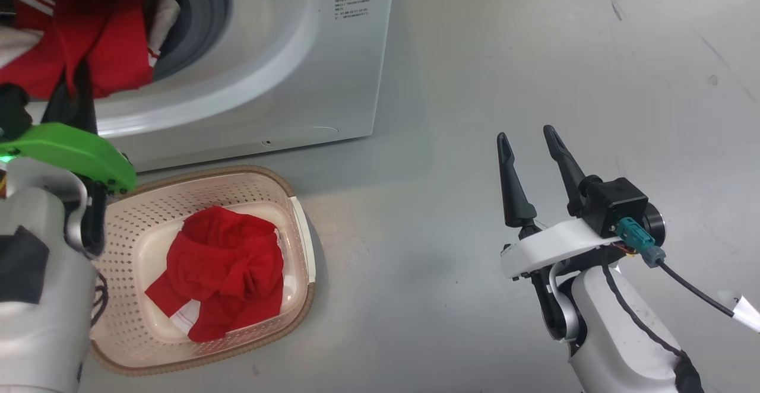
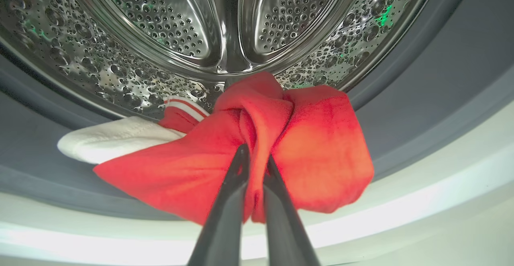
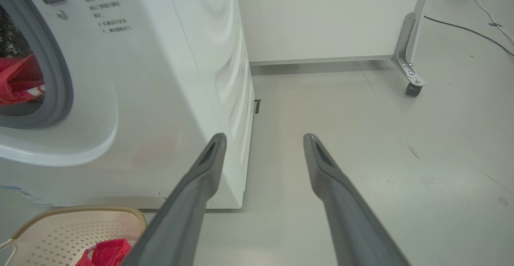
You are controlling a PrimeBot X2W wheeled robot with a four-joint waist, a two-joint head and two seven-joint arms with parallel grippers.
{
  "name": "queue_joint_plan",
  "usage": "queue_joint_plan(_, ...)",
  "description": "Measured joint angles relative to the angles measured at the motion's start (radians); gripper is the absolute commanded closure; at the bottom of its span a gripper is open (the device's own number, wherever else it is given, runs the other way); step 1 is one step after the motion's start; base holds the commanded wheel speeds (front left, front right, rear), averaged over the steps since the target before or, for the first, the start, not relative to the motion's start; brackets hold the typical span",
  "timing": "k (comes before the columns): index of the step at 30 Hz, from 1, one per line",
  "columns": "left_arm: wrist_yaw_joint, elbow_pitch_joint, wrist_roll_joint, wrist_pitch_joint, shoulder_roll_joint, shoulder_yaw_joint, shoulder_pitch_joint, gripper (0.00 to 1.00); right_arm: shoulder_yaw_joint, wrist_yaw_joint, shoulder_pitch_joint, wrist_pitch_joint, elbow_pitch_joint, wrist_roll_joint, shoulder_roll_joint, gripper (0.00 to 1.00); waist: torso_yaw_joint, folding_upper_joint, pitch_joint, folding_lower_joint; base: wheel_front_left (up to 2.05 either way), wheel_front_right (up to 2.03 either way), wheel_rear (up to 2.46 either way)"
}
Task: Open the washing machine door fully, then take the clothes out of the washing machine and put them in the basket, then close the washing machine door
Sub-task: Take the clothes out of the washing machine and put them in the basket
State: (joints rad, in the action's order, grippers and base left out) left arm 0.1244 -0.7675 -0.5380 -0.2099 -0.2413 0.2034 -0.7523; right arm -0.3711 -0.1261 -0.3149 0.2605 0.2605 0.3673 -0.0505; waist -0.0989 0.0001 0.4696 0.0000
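The left gripper (image 2: 255,155) pinched a bright red fabric garment (image 2: 321,149) at the mouth of the white washing machine (image 1: 309,54), jaws' tips buried in folds; the right gripper (image 1: 526,135) gaped empty.

A red garment (image 2: 305,149) is draped from the white washer's (image 1: 309,72) steel drum (image 2: 120,69) over its grey ring (image 2: 401,109), and a second garment (image 1: 225,274) is crumpled in the cream basket (image 1: 237,191) set just before it.

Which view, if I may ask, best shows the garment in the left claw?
Left wrist view: the red garment fills the centre, pinched in the left claw. Head view crops it; right wrist view glimpses a sliver.
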Motion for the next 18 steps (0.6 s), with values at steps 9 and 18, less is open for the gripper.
queue_joint_plan(9,0.000,0.000,-0.024,-0.020,0.051,0.065,0.134,1.00,0.023,0.000,0.039,0.000,0.023,-0.002,-0.001,0.00,0.035,0.0000,-0.076,0.0000,0.00,0.00,0.00)
queue_joint_plan(18,0.000,-0.019,-0.044,-0.021,0.079,0.111,0.282,1.00,0.022,0.000,0.061,0.000,0.032,-0.005,-0.001,0.00,0.080,0.0000,-0.136,0.0000,0.00,0.00,0.00)
